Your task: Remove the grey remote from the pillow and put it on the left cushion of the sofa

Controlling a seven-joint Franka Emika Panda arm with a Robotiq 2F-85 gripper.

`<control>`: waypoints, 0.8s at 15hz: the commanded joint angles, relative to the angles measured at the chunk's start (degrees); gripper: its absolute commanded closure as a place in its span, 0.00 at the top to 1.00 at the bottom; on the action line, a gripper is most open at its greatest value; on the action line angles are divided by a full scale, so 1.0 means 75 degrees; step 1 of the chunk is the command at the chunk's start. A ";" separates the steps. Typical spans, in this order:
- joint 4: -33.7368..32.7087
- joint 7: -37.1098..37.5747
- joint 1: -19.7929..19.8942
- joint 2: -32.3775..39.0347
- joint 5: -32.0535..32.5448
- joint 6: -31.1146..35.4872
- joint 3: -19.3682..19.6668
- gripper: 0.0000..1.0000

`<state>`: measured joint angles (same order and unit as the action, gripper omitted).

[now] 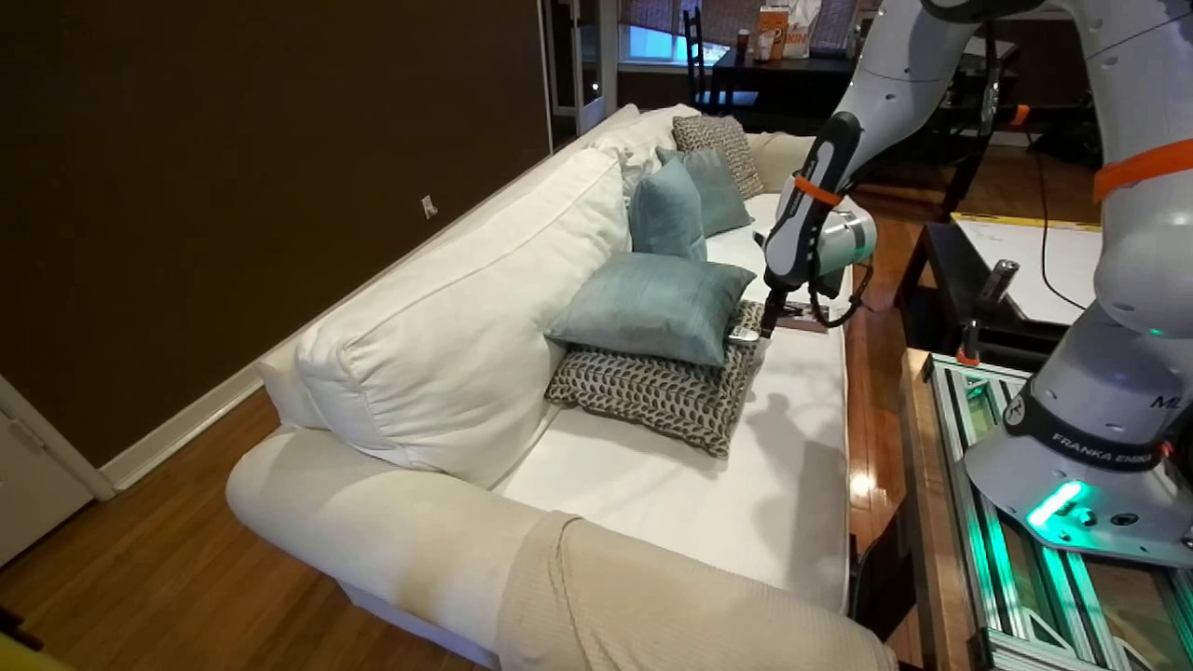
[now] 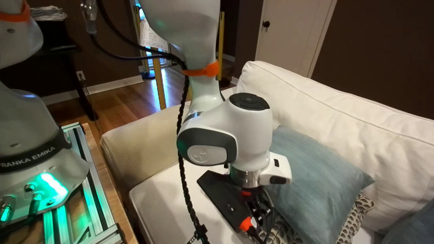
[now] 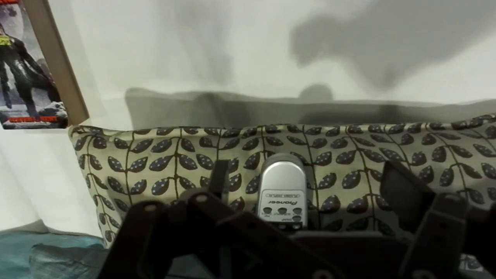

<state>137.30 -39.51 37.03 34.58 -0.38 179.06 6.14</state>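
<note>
Pincer [image 3: 310, 182] is gaping wide, empty. Remote [image 3: 283, 190] is looking light, stiff, slick; wanting a pinch across its sides.

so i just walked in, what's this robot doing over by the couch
A Franka Emika Panda arm has its open gripper at a grey Pioneer remote; in the wrist view the jaws stand apart, with the remote showing between them, not clasped. The remote lies on the exposed edge of a leaf-print pillow, which is partly under a teal pillow on the seat cushion of a white sofa. A grasp looks likely next.
</note>
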 commanded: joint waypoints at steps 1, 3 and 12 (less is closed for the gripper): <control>-0.0468 0.0258 0.0955 0.0612 0.0607 0.0443 -0.0655 1.00; -0.0631 0.0354 0.1194 0.0840 0.0888 0.0681 -0.0760 1.00; -0.1128 0.0973 0.2039 0.1633 0.1913 0.1420 -0.1430 1.00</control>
<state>130.83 -35.00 50.08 43.83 10.40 186.86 -3.19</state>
